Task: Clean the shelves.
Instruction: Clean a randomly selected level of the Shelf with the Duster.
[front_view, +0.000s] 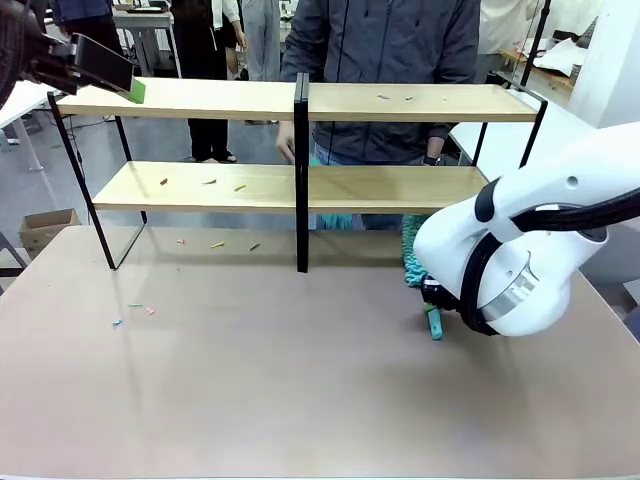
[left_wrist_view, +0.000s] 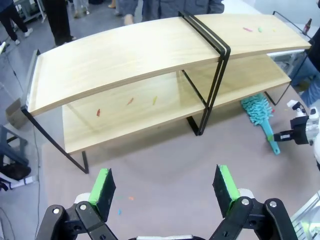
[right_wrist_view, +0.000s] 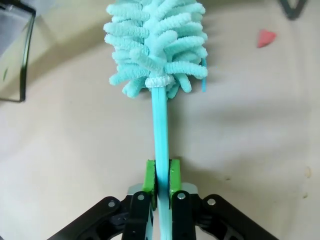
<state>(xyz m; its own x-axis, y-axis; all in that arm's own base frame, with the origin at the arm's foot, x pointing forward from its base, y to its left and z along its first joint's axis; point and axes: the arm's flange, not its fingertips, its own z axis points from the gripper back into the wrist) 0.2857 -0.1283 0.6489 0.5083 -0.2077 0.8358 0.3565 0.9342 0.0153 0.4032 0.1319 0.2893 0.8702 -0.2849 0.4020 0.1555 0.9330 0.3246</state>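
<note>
Black-framed light-wood shelves (front_view: 200, 98) and a turquoise duster (right_wrist_view: 155, 45)

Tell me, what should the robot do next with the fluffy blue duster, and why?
Probably lift it up toward a board. The right gripper is shut on the handle of the duster, but its fluffy head is down at the level of the table, beside the shelves, and little scraps sit on the boards, unswept.

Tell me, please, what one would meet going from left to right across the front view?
left end effector → coloured scraps on the lower board → the shelves' black middle post → teal duster → white right arm
</note>
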